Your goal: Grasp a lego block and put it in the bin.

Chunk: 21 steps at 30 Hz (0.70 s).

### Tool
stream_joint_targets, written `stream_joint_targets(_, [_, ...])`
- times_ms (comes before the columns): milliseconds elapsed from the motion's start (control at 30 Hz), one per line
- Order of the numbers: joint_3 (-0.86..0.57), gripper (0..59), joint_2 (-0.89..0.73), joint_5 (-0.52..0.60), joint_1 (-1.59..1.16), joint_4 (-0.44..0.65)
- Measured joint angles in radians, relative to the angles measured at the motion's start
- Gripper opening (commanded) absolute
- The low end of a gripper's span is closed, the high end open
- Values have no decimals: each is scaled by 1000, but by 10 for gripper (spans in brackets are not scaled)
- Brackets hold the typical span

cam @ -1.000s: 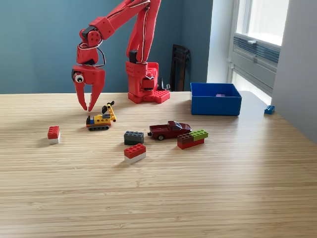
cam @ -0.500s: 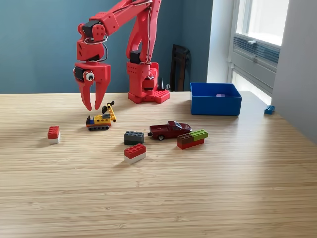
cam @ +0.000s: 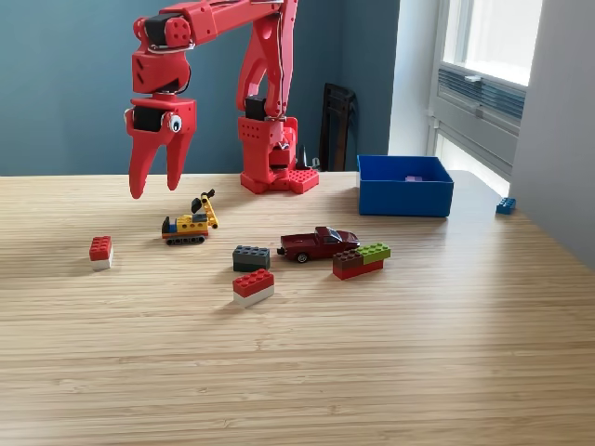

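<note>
Gripper: red gripper [cam: 156,187] hung above the table at the exterior view's left, fingers pointing down, spread apart, nothing between them. One googly eye was stuck on its body.
Arm: red arm [cam: 244,19] reached up out of frame from a red base [cam: 272,156] at the table's far edge, then bent back towards the view's left.
Table: light wood-grain table [cam: 297,372] carried all the loose parts.
Far-left brick: red-on-white lego block [cam: 100,251] sat alone near the view's left edge, below and to the left of the gripper, well clear of the fingers.
Toy digger: small yellow and black toy digger [cam: 191,222] stood just right of and below the gripper, not touching it.
Centre bricks: dark grey brick [cam: 251,257] sat just behind a second red-on-white brick [cam: 253,286]; they were close together, contact could not be told.
Car: dark red toy car [cam: 316,243] was parked right of the grey brick.
Stack: green, brown and red brick stack [cam: 362,259] sat just in front of the car's right end.
Bin: bright blue bin [cam: 403,186] sat at the far right of the table, near the window, well apart from the gripper; something small and purple showed inside.
Far right: small blue brick [cam: 505,205] lay near the table's right edge, beyond the bin.
</note>
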Motion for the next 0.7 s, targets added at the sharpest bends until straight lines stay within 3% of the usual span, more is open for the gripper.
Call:
stream_joint_targets(267, [-69, 353, -244, -43, -40, -5])
stream_joint_targets(533, [-178, 348, -328, -80, -110, 40])
stream_joint_targets(700, [-189, 308, -331, -98, -133, 43])
